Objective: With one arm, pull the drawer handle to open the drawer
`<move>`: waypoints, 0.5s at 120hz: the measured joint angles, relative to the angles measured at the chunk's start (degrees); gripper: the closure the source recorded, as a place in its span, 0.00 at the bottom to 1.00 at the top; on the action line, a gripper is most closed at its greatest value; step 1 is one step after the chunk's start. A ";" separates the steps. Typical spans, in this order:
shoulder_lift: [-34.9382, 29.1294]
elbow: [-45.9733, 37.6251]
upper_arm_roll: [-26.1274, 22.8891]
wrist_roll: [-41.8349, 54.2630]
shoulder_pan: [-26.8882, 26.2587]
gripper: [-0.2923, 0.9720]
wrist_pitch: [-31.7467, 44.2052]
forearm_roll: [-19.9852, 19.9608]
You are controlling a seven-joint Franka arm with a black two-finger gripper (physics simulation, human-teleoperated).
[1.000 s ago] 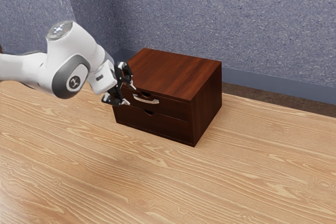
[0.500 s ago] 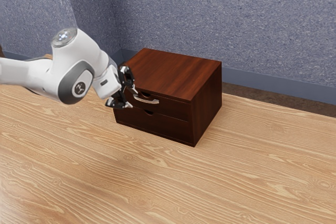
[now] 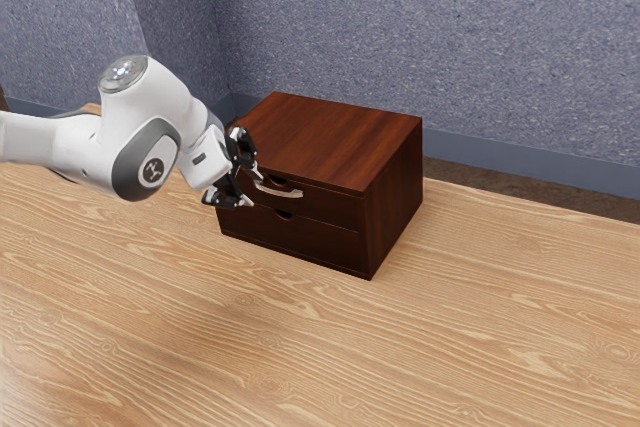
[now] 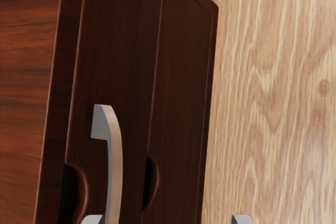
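**Open claw at the top drawer's handle, drawer not yet pulled**

The arm reaches across the bench [image 3: 420,347] to a small dark wooden cabinet [image 3: 330,137] with two drawers stacked one over the other. The claw [image 3: 243,169] is right up against the front of the upper drawer [image 3: 330,203], its fingers spread apart with nothing clamped between them. The drawer handle [image 3: 277,187], a pale curved metal bar, sits just beyond the claw, and its near end reaches in toward the gap between the fingers. I cannot tell from here whether either finger touches it. The lower drawer [image 3: 305,235] lies just below the claw, with only a scooped finger recess and no bar.

From the hand's own camera the handle [image 4: 110,161] runs long and slim ahead of the claw. It stands proud of the wood over a dark hollow, so there is room for a finger behind it. The upper drawer front looks flush with the cabinet face, so I judge the drawer shut and the pull not begun.

The bar looks rigid and smooth, probably slick, and it will not give under a squeeze. A hold near its middle, with fingers above and below, should pull straighter than a hold at its end. The drawer should slide lightly. The cabinet itself stands loose on the bench and looks small enough to drag along if the pull is jerky or angled.
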 joint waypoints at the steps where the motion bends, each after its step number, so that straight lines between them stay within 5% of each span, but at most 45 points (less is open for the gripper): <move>1: 0.00 -0.01 0.00 0.00 0.00 0.56 0.00 0.00; 60: 1.75 0.18 -0.16 -0.19 -0.30 0.56 1.29 -0.99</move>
